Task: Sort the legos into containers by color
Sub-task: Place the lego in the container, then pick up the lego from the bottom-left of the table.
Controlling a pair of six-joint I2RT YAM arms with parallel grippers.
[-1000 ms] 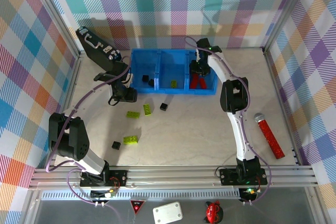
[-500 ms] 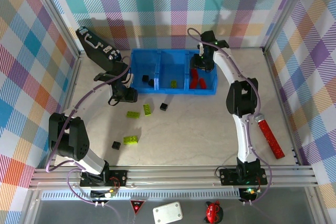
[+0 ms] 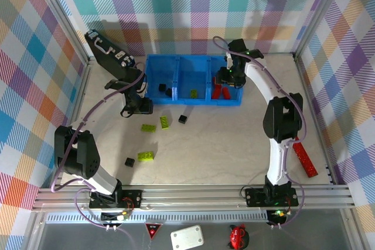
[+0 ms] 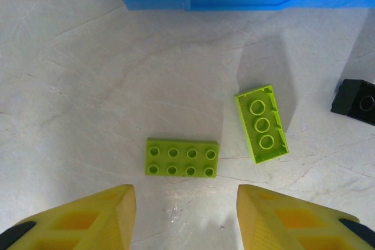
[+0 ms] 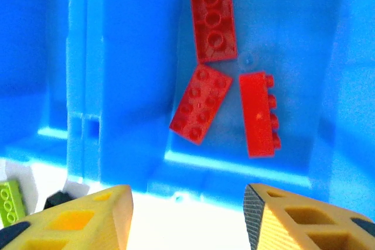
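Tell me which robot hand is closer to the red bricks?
Right. The right gripper hangs at the right-end compartment of the tray, close to the red bricks. The left gripper is near the tray's left end, above lime green bricks on the table.

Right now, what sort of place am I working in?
Most likely a robot test cell, not a home: plaid panels wall the tabletop, an aluminium rail carries both arm bases, and a blue tray with loose legos is staged for sorting.

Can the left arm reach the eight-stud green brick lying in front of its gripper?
Probably yes: the left gripper is open, and the eight-stud green brick lies flat just ahead, touching nothing.
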